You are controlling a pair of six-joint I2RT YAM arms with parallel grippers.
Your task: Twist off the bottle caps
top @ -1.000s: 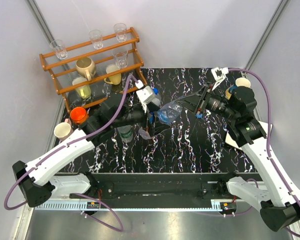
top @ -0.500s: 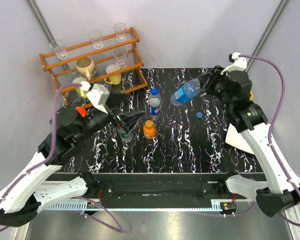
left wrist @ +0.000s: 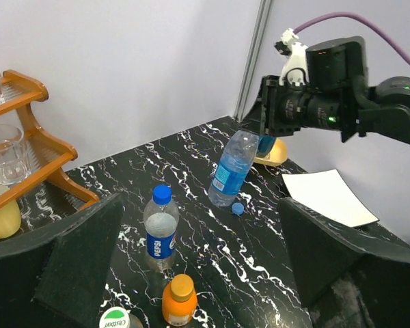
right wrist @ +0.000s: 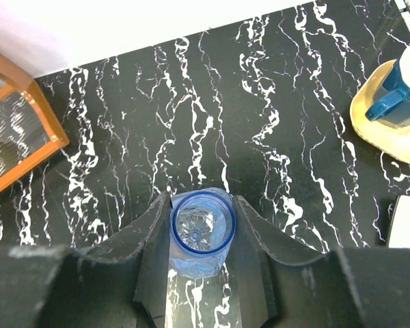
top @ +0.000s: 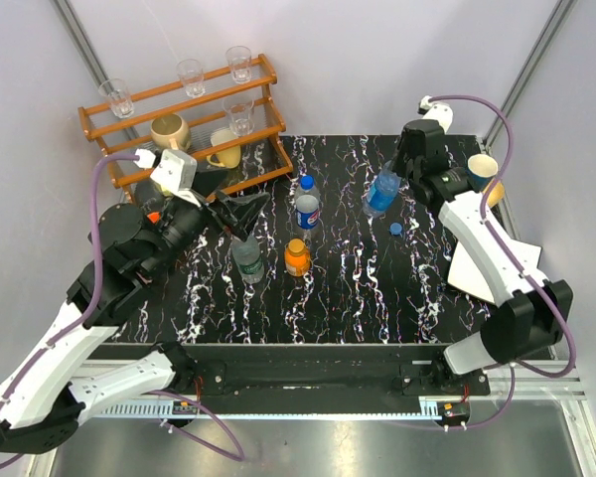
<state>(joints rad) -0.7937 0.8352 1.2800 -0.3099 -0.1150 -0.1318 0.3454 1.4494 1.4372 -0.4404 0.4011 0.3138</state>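
My right gripper is shut on the neck of the translucent blue bottle. That bottle hangs tilted, its base at or just above the tabletop. The right wrist view looks down into the blue bottle's open mouth, held by my right gripper. Its blue cap lies loose beside it. Capped and upright stand the blue-red labelled bottle, the squat orange one and the green-labelled one. My left gripper hovers open and empty above the table's left part, left of the bottles.
A wooden rack with glasses and mugs fills the back left corner. A cup on a yellow saucer and a white sheet lie at the right edge. The saucer lies close on the right of the held bottle.
The left arm drew back leftward from the bottles with its gripper open. The right arm carried the blue bottle from the table's middle to the back right and turned it nearly upright.
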